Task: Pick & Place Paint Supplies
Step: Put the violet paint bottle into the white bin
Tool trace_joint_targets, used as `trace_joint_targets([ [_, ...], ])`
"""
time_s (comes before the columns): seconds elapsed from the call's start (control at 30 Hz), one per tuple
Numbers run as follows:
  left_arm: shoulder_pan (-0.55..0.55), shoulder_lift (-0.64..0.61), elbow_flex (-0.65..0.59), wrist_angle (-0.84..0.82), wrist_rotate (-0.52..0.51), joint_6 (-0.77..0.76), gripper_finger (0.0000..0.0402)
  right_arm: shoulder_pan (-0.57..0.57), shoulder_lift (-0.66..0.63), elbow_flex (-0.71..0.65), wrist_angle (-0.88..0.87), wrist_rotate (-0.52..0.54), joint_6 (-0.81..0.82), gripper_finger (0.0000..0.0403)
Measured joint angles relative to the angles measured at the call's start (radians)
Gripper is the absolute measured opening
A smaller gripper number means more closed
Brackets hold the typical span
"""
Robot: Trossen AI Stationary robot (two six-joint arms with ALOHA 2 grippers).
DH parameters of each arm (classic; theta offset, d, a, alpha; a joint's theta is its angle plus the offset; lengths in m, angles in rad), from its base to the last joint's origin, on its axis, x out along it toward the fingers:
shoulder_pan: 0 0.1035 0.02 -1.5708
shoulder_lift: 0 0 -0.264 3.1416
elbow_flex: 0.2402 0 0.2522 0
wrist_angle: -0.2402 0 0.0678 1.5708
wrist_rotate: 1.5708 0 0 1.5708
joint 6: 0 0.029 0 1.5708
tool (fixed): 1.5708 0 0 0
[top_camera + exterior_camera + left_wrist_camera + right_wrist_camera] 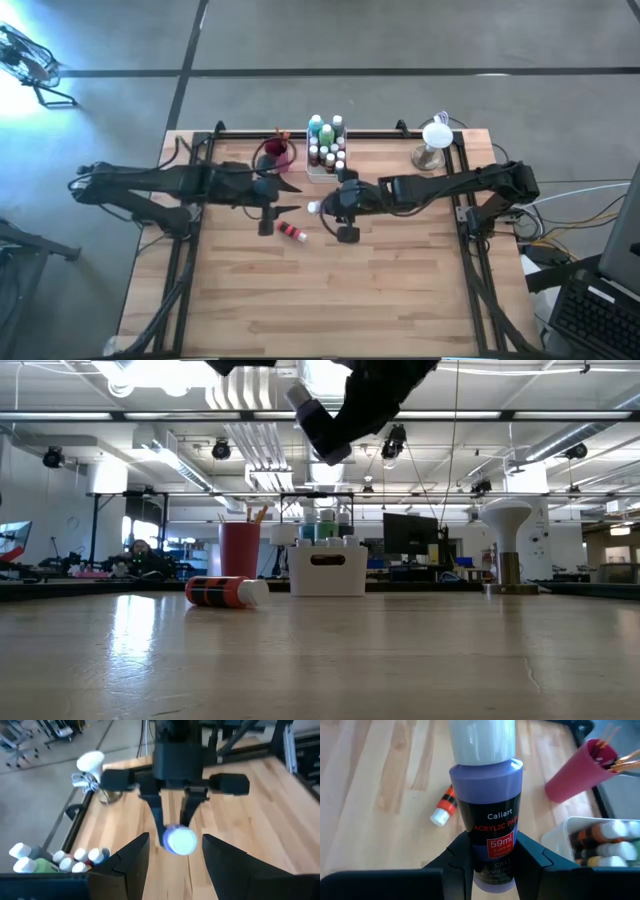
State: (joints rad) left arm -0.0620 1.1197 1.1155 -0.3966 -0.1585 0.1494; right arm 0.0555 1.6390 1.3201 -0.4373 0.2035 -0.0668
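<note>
Wooden table [400, 290]: right pincer [490, 862] grips purple bottle [487, 815] aloft; left pincer [172, 865] wide, facing it.

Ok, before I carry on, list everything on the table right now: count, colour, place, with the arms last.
Purple paint bottle: one, white cap, held above the table's middle.
Red paint bottle: one, white cap, lying on its side on the table, near the middle.
Tray: one, translucent white, at the far edge, full of upright white-capped bottles.
Cup: one, magenta, left of the tray, paintbrushes standing in it.
Lamp-like stand: one, white, at the far right corner.
Table: one, light wood.
Left tool: open, empty, beside the red bottle.
Right tool: shut on the purple bottle.
</note>
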Motion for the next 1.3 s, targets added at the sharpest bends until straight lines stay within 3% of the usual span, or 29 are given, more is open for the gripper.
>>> trace_joint_targets([
  [0.27,0.000,0.173,0.191,-0.190,0.000,0.019,0.0188,-0.004,-0.002,0.000,0.011,0.018,-0.020,0.0087],
  [0.47,0.000,0.240,0.257,-0.265,0.000,0.019,0.0188,-0.004,-0.002,0.000,0.009,0.036,-0.041,0.0087],
  [1.0,0.007,0.276,0.272,-0.299,0.000,0.007,0.0188,-0.004,-0.003,0.000,0.008,0.037,-0.057,0.0087],
  [1.3,0.008,0.311,0.272,-0.250,0.000,0.080,0.0188,-0.004,-0.003,0.000,0.025,0.037,-0.063,0.0087],
])
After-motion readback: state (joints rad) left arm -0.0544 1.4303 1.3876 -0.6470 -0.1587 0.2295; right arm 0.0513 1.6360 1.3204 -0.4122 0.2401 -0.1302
